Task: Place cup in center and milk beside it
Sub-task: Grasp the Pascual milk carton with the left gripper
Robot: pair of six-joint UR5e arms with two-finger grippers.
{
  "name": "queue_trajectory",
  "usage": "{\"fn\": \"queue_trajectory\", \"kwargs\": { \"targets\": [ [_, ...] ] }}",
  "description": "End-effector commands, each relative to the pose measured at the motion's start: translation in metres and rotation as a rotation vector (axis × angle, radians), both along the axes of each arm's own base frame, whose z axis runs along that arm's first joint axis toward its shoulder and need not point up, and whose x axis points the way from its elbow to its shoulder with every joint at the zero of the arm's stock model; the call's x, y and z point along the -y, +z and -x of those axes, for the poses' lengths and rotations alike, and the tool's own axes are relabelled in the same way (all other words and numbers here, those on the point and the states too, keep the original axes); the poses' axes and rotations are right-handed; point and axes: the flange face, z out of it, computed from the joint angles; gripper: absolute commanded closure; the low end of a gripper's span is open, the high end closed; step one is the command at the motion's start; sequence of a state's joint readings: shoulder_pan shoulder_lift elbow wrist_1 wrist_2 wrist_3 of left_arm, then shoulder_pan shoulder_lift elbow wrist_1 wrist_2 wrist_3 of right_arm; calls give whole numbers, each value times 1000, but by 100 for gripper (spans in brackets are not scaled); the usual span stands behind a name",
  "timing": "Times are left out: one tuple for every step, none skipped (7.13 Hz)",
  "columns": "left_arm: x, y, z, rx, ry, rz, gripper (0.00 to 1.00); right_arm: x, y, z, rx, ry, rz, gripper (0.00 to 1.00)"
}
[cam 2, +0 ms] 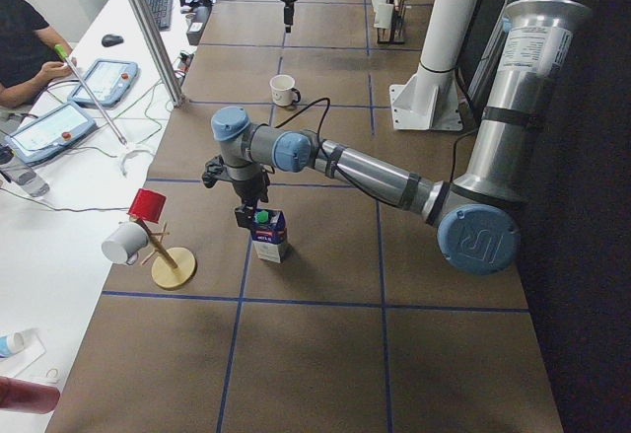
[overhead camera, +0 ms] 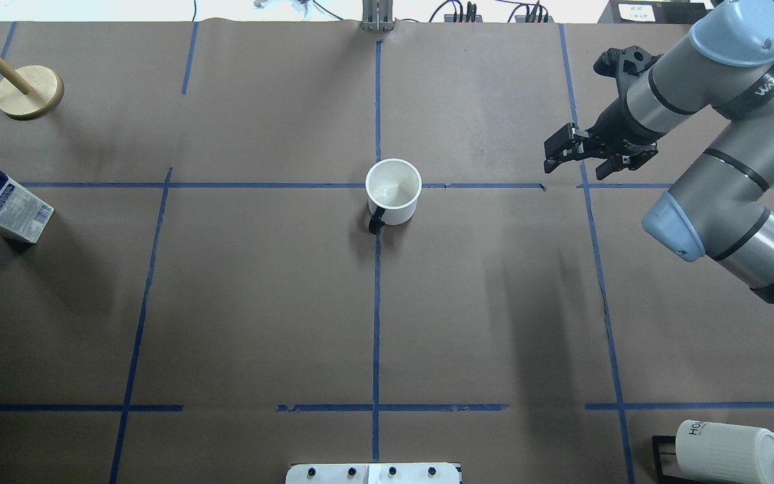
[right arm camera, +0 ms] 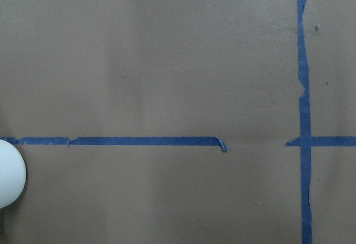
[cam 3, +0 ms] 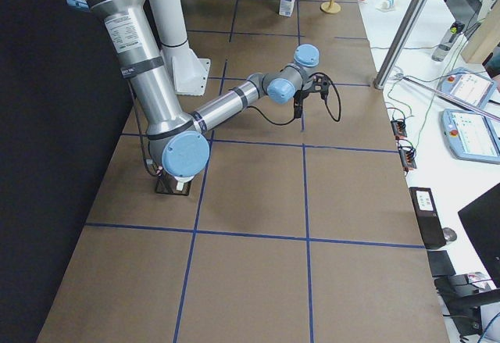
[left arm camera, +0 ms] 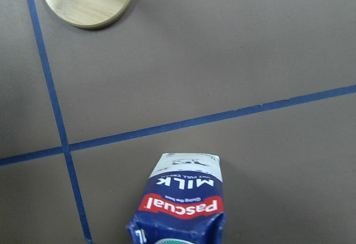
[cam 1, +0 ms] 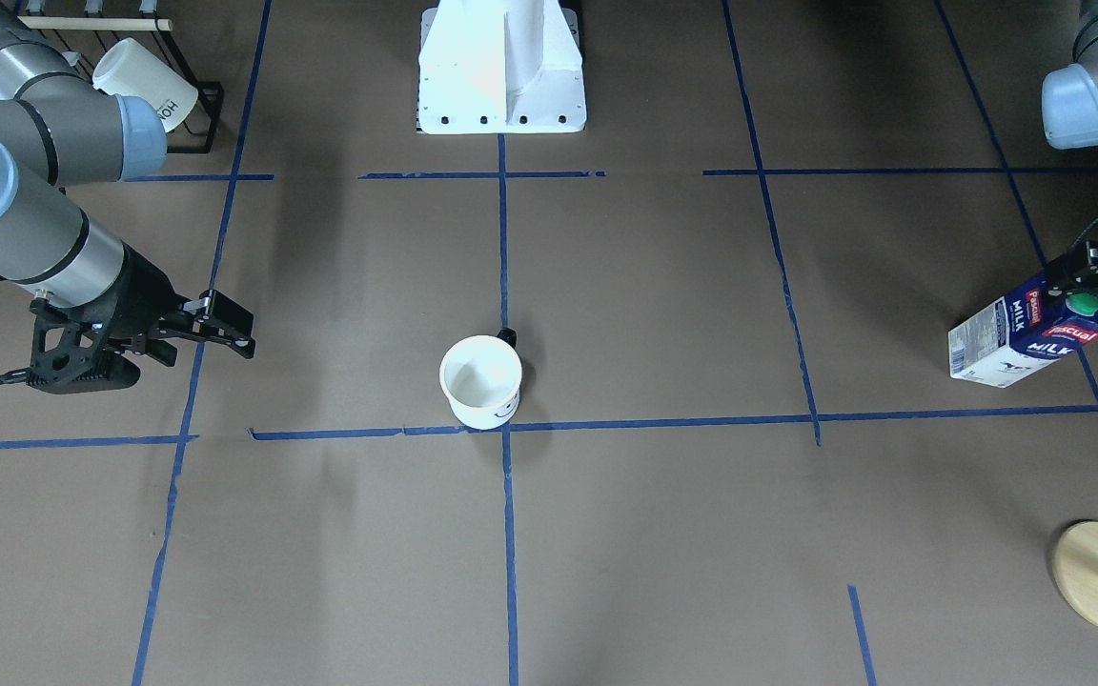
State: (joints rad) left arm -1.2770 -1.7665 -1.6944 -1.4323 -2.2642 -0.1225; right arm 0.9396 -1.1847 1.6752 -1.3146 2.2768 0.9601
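- White smiley cup (overhead camera: 394, 191) upright on the centre crossing (cam 1: 508, 431) of the taped grid, black handle (overhead camera: 375, 222) toward the robot.
- Blue-and-white Pascual milk carton (cam 1: 1021, 338) standing well apart from it, at the robot's far left, near a round wooden stand (overhead camera: 29, 92).
- Left gripper (cam 1: 1087, 276) right at the green cap (cam 1: 1084, 305) — clamped or not, cannot tell.
- Right gripper (overhead camera: 572, 158) over bare brown paper (overhead camera: 494, 302), fingers apart, holding nothing.

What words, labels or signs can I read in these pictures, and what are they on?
"Pascual": red label on the milk carton.
"MILK": white letters on the same carton.
"HO": cut-off print on the ribbed mug.
Smiley face, no words: on the cup.
Print on the right arm and the carton's side panel: too small to read.
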Motion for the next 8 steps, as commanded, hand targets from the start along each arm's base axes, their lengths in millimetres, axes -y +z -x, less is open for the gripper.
{"fn": "queue_trajectory", "kwargs": {
  "targets": [
    [2,30,-4,2,4,60,0,-1,0,2,0,-3,1,0],
    [1,30,-9,-55,12,89,0,-2,0,3,0,-3,2,0],
    [0,33,-12,-85,18,108,0,-2,-1,5,1,-5,3,0],
    [0,32,-14,-86,22,104,0,-3,0,6,0,-6,5,0],
    [-1,32,-19,-85,30,105,22,-3,-1,6,1,-6,4,0],
    [-1,25,-19,-89,29,96,82,-3,0,6,0,-6,5,0],
    [1,20,-19,-96,28,91,93,-3,-1,6,1,-6,4,0],
    [3,-5,-19,-107,27,53,95,-3,-2,3,4,-6,2,0]
  ]
}}
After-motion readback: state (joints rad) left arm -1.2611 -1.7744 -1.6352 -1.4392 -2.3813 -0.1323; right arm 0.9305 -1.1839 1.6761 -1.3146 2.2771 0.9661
